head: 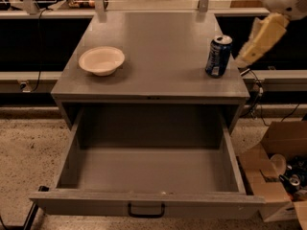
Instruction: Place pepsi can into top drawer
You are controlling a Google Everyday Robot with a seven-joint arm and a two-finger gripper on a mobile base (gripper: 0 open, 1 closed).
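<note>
The pepsi can (218,55) stands upright at 3 o'clock on the cabinet top (158,42). It is likely next to be grasped, since the gripper (247,55) hangs just beside it at its 2 o'clock, apart from it (spread or closed, I cannot tell). The top drawer (96,200), pulled out at 6 o'clock, holds nothing. The bowl (101,60) at 10 o'clock looks empty.

The flat grey surface (160,51) carries two things: a cream bowl (101,60) sitting upright towards its left side, and a dark blue can (218,56) standing upright near its right edge, well apart from the bowl. The hand (259,38) hangs just beyond that right edge, beside the can and above the level of the surface.
</note>
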